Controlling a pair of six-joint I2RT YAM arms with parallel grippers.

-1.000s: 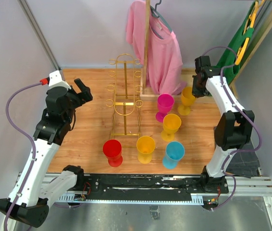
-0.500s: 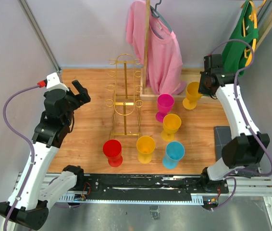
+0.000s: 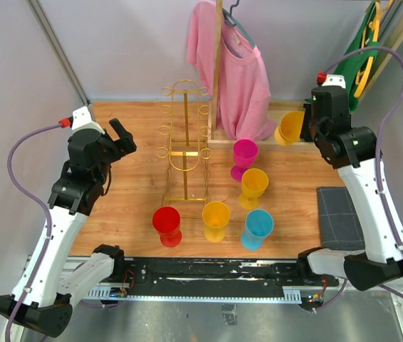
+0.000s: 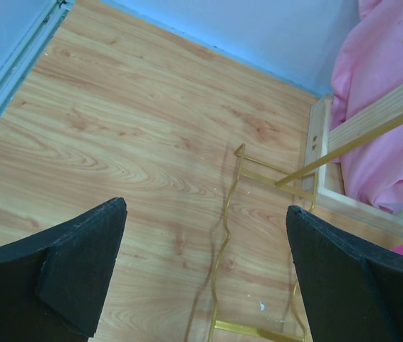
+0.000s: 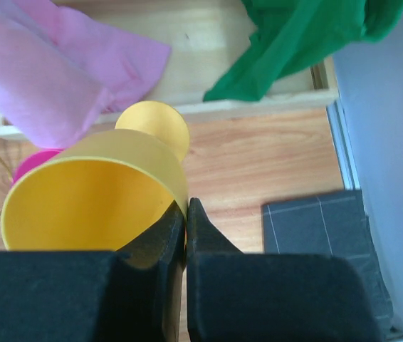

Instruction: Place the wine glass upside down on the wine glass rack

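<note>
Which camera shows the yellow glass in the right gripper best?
Right wrist: the yellow glass looms large in the frame, its rim pinched by the right gripper. Top external shows it small, tilted; left wrist misses it.

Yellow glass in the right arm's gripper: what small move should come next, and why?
Probably carry it left toward the rack, tipping it further over. The right gripper is shut on the rim of the yellow glass, which lies sideways in the air rather than upside down, and the rack stands well to its left, beyond the pink glass.
</note>
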